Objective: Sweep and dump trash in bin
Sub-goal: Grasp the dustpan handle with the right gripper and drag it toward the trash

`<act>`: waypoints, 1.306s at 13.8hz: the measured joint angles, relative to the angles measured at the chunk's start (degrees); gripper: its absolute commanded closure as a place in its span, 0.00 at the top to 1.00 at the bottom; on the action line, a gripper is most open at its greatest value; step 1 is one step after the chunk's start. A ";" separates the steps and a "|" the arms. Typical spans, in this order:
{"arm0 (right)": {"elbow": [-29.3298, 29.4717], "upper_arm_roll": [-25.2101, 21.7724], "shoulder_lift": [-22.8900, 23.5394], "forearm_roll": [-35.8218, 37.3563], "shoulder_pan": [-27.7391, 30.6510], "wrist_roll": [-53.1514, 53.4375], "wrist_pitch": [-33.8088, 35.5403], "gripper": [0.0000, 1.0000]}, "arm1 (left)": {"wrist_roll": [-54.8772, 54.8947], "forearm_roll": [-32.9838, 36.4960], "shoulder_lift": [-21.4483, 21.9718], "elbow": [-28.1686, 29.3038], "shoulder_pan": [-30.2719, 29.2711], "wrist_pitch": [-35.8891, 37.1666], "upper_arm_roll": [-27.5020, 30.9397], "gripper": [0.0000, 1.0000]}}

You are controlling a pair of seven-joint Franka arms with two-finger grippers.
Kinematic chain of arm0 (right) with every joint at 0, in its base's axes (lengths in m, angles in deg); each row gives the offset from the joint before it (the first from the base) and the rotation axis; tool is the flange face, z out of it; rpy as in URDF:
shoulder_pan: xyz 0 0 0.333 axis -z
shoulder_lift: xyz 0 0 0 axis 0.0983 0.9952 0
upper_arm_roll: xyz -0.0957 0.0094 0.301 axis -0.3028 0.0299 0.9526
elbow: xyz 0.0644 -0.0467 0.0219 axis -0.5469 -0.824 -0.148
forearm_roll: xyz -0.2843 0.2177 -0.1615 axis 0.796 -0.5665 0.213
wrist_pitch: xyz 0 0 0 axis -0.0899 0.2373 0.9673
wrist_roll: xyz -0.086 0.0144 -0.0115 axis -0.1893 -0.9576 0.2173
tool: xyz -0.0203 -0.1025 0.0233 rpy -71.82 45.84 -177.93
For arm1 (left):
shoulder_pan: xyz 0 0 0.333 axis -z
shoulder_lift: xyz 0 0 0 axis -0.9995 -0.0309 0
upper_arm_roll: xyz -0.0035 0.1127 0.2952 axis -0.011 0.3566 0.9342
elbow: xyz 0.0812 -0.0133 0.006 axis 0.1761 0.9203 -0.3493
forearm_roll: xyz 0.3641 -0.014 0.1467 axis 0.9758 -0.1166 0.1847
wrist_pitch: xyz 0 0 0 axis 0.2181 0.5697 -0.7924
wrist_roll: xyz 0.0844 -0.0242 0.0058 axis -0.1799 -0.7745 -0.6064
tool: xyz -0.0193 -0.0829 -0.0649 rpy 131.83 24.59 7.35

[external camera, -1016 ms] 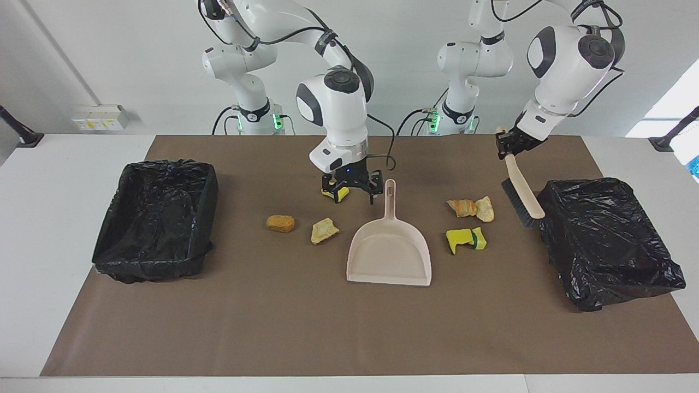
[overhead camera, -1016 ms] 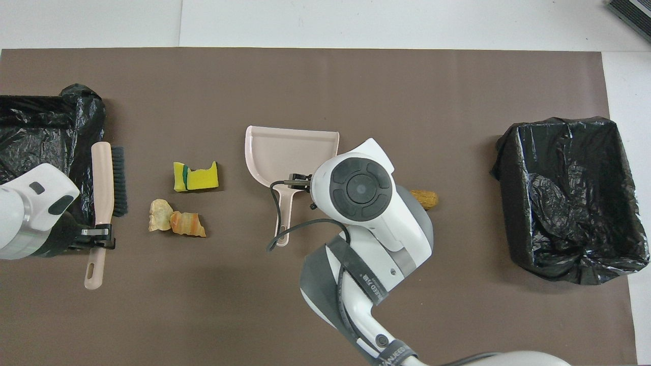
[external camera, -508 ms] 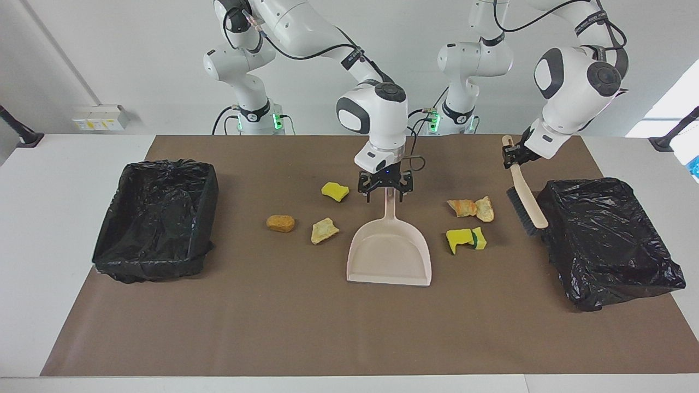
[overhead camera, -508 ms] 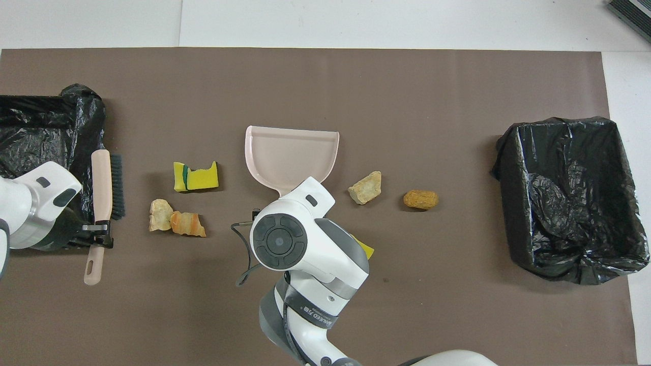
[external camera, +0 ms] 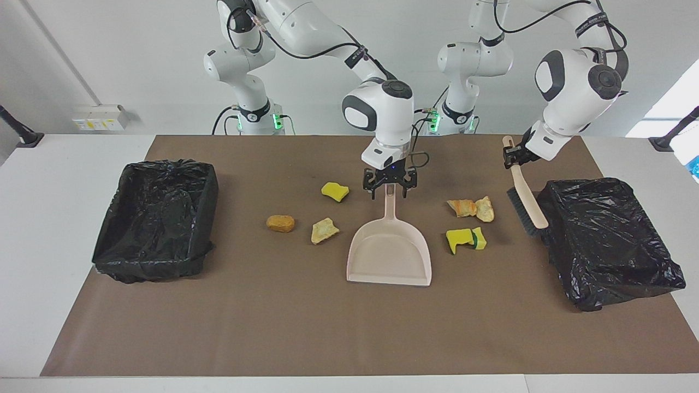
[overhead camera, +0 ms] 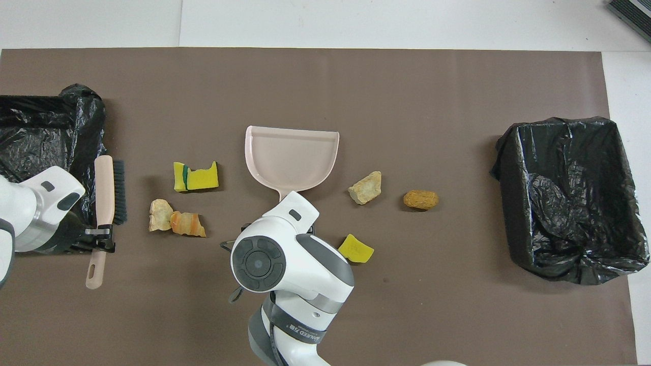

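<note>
The right gripper [external camera: 389, 189] was placed at the upper end of the dustpan [external camera: 389, 254] handle, with its fingers set to either side of the handle; whether they were pressed onto it could not be told. In the overhead view that gripper was hidden under its own wrist. The dustpan lay flat on the brown mat [external camera: 306, 327], mid-table, with its mouth turned away from the robots.

The left gripper [external camera: 510, 155] was clamped on the handle of the brush [external camera: 525, 202], near its top end. The brush was held slanted, bristles down, at the edge of the bin [external camera: 606, 240] at the left arm's end of the table. Whether the bristles touched the mat could not be told.

The trash was scattered on the mat on both sides of the dustpan. Toward the left arm's end, a yellow-green sponge [external camera: 466, 239] lay beside the pan, and an orange chunk [external camera: 461, 207] and a tan chunk [external camera: 485, 209] lay touching each other, nearer to the robots. Toward the right arm's end, a yellow sponge bit [external camera: 335, 191] lay near the handle, a tan scrap [external camera: 324, 230] lay beside the pan, and a brown chunk [external camera: 280, 223] lay farther toward the second bin [external camera: 155, 226]. No trash was seen in the pan.
</note>
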 measured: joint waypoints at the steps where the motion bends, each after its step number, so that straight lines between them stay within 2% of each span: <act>1: 0.00 -0.09 0.05 0.06 0.01 0.00 0.00 0.67 | 0.03 0.00 0.00 0.11 0.00 0.00 0.00 0.00; 3: 0.00 -0.19 0.08 0.11 0.01 0.00 0.00 0.59 | 0.07 0.00 0.00 0.21 0.00 0.00 -0.01 0.00; 5: 0.00 -0.19 0.08 0.12 0.01 0.00 0.00 0.45 | 0.08 0.00 0.00 0.21 0.00 0.00 -0.01 0.00; 7: 0.00 -0.26 0.09 0.13 0.04 0.00 0.00 0.23 | 0.20 0.00 0.00 0.21 0.00 0.00 -0.01 0.00; 8: 0.00 -0.31 0.09 0.14 0.04 0.00 0.00 0.06 | 0.40 0.00 0.00 0.22 0.00 0.00 -0.01 0.00; 9: 0.00 -0.36 0.09 0.14 0.05 0.00 0.07 0.00 | 0.52 0.00 0.00 0.23 0.00 -0.01 -0.01 0.00; 15: 0.55 -0.61 0.01 0.24 1.76 -0.86 0.11 0.00 | -0.47 0.01 -1.09 3.47 -0.01 -3.48 -0.04 0.00; 18: 1.13 -0.69 -1.81 0.24 5.69 -8.12 0.62 0.00 | -1.93 0.01 -1.43 4.51 -0.01 -3.86 -0.08 0.00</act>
